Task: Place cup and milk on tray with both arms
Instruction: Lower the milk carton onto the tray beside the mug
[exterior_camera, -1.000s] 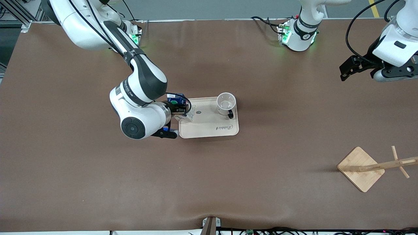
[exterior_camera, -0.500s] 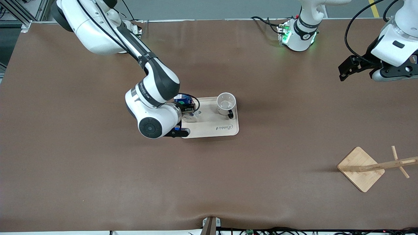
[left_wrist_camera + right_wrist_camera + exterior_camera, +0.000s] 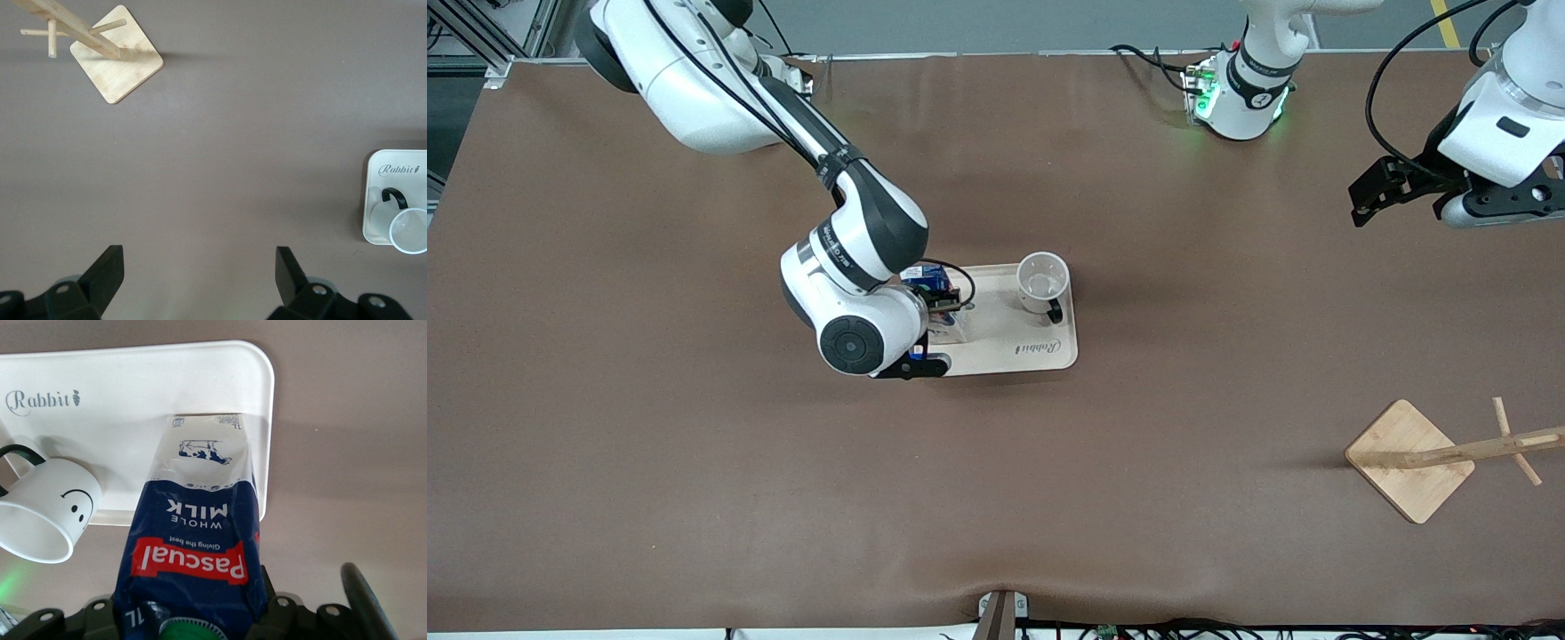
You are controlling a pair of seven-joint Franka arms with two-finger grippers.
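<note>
The cream tray (image 3: pixel 1014 342) lies mid-table. The white smiley cup (image 3: pixel 1042 280) stands upright on its end toward the left arm, handle toward the front camera. My right gripper (image 3: pixel 935 300) is shut on the top of the blue and white milk carton (image 3: pixel 950 329) and holds it upright over the tray's other end. In the right wrist view the carton (image 3: pixel 200 513) has its base at the tray (image 3: pixel 133 400), beside the cup (image 3: pixel 47 513); I cannot tell if it touches. My left gripper (image 3: pixel 1362 197) waits open and empty, high over the left arm's end of the table.
A wooden stand with a square base (image 3: pixel 1409 458) and slanted pegged post sits near the front camera at the left arm's end. The left wrist view shows it (image 3: pixel 117 63), bare brown table, the tray (image 3: pixel 393 180) and the cup (image 3: pixel 408 230).
My right arm has carried the milk from the tray's edge farther in over the tray, toward the cup. The left arm has barely moved.
</note>
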